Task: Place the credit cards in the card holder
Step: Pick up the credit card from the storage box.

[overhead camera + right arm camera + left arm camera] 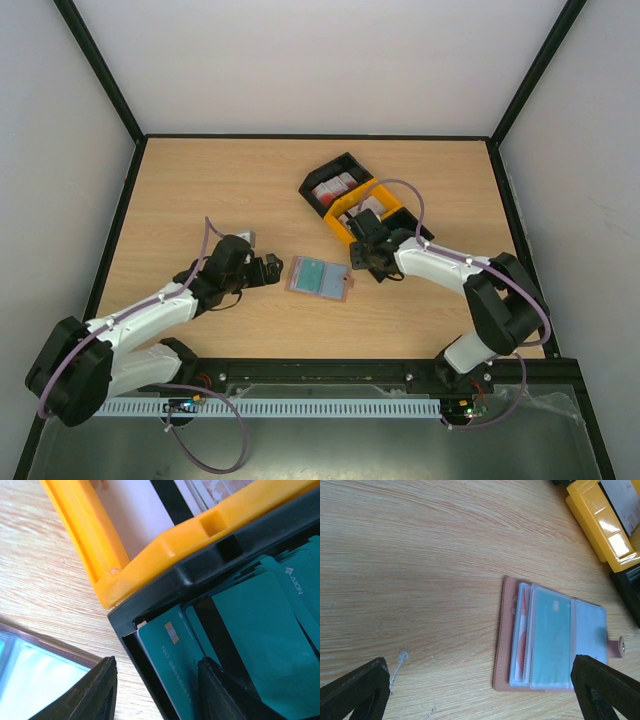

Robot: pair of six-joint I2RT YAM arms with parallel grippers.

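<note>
Two claws: both are parted and hold nothing, as far as the views show.
Left claw [272, 268]: fingers spread wide, low over the light wooden table [200, 190], just left of the reddish-brown leather-like folding card holder [320, 278]. Its wrist view frames the holder between the fingers.
Card holder: lies open and flat on the table between the two claws, with its clear sleeves fanned upward.
Filed so far: one teal plastic card [551, 630] shows in the top sleeve, and the edge of a red-and-white card [521, 630] shows in the sleeve beneath. Whether the far page holds another, I cannot tell.
Right claw [155, 690]: just beyond the holder's right end and moderately open, astride the wall of the near black plastic tray [150, 612]. One finger is over the stack inside and the other is outside.
Teal credit cards [260, 625]: several overlap in that tray, and none is pinched.
Yellow plastic tray [90, 545]: beyond the holder, touching the near black tray, with whitish-grey cards [356, 212] inside.
Far black plastic tray [340, 160]: farthest from the holder, with red-and-white plastic cards [333, 188] inside.
Progress: judged early, with a couple of cards sleeved and three trays yet to unload.
Step in hand: likely picking the next teal card.
</note>
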